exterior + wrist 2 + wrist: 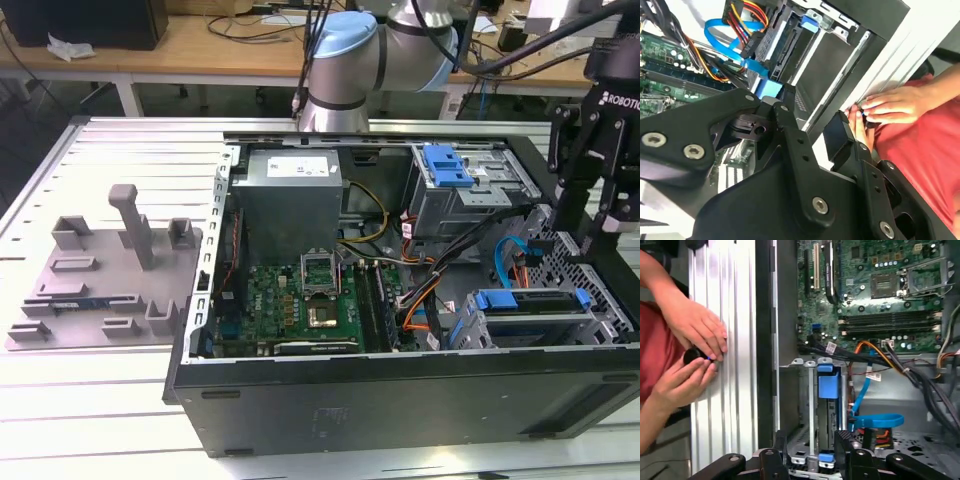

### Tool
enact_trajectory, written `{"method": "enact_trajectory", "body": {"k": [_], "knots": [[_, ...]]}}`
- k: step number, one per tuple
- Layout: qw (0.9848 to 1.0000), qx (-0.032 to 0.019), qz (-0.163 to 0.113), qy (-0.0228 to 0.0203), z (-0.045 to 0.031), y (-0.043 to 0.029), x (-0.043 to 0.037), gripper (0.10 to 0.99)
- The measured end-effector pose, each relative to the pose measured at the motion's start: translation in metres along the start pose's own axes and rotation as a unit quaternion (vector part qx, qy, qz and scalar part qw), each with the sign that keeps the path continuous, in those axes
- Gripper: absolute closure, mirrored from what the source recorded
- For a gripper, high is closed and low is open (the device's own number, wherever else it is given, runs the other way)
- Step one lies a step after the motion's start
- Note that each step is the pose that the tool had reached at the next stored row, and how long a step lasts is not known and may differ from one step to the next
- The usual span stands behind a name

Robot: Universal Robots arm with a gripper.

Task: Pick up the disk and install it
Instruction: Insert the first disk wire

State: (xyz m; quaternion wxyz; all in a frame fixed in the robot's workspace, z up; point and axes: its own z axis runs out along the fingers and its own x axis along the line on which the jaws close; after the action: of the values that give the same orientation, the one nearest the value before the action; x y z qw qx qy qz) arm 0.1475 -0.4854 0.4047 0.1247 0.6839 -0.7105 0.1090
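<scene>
Gripper [812, 461] hangs right over the drive cage [796, 437] in the open PC case [400, 405], its 2 fingers spread apart and holding nothing. Disk [827, 390] sits on edge in that cage, just below the gap between the fingers, with its long axis crosswise to their closing line. It looks seated to me. A person's hands [695, 337] rest on the table, close together.

A green motherboard [300, 300] sits in a black case [400, 405]; near the motherboard run a bright blue cable [880, 420] and red, yellow and orange wires [747, 11]. The disk [533, 303] is blue-edged, the gripper [811, 442] black, the ribbed table [130, 150] silver, a person's shirt [652, 350] red.
</scene>
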Motion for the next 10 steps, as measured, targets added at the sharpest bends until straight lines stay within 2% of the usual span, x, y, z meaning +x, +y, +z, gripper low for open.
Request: {"method": "enact_trajectory", "body": {"k": [5,6,7,8,10], "knots": [[0.9993,-0.0092,0.037,0.0,0.0007,-0.0004,-0.0003,0.58],[0.9986,-0.0138,0.051,-0.0003,0.0012,-0.0006,-0.0005,0.58],[0.9982,-0.0155,0.058,-0.0004,0.0013,-0.0006,-0.0005,0.58],[0.998,-0.0157,0.062,-0.0005,0.0013,-0.0006,-0.0006,0.58],[0.9971,-0.0055,0.076,-0.0022,0.001,-0.001,-0.0015,0.58]]}}
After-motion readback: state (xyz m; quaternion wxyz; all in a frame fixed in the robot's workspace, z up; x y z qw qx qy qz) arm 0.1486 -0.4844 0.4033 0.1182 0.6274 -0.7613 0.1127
